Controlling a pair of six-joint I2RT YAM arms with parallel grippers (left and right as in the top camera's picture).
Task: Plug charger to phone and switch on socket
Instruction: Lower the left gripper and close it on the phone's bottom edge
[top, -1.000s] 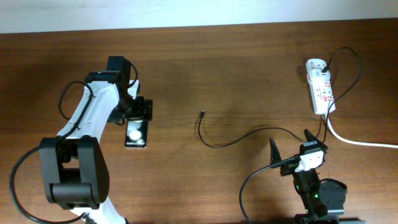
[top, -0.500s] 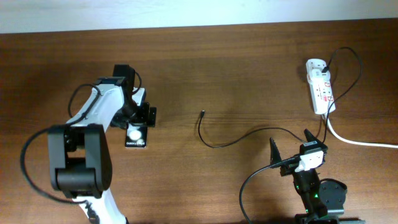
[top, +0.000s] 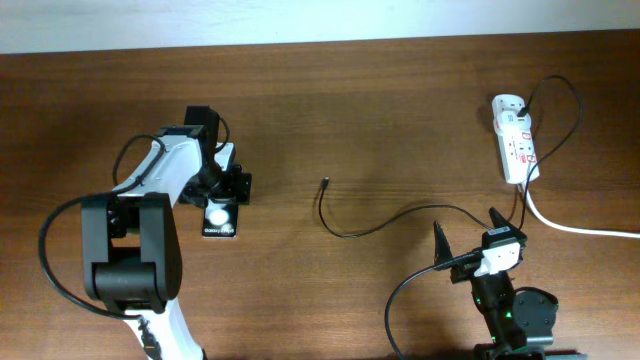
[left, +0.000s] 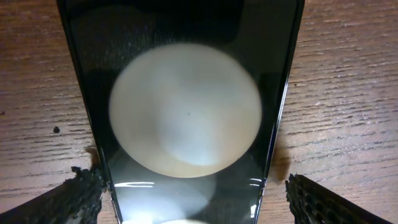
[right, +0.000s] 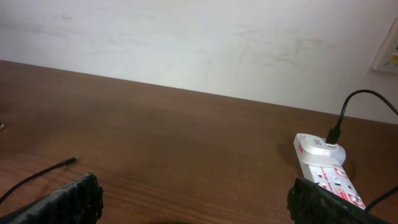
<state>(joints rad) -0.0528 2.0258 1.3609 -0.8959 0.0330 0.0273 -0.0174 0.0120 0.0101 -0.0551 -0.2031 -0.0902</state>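
The phone (top: 219, 216) lies flat on the table at the left, black with white round blobs. In the left wrist view it fills the middle of the frame (left: 186, 112). My left gripper (top: 224, 186) is low over the phone's far end, open, with one finger on each side of it (left: 193, 205). The charger cable (top: 345, 232) runs across the table; its free plug tip (top: 326, 182) lies right of the phone and shows in the right wrist view (right: 69, 161). The socket (top: 515, 138) sits at the far right (right: 323, 163). My right gripper (top: 468, 240) is open and empty (right: 193, 202).
The thick white cord (top: 580, 228) runs from the socket to the right edge. A white adapter (top: 524, 113) sits in the socket's far end. The table's back edge meets a pale wall (right: 186, 43).
My left arm has swung in and its gripper has shifted slightly down and right over the phone. The phone, cable and right arm have not moved.
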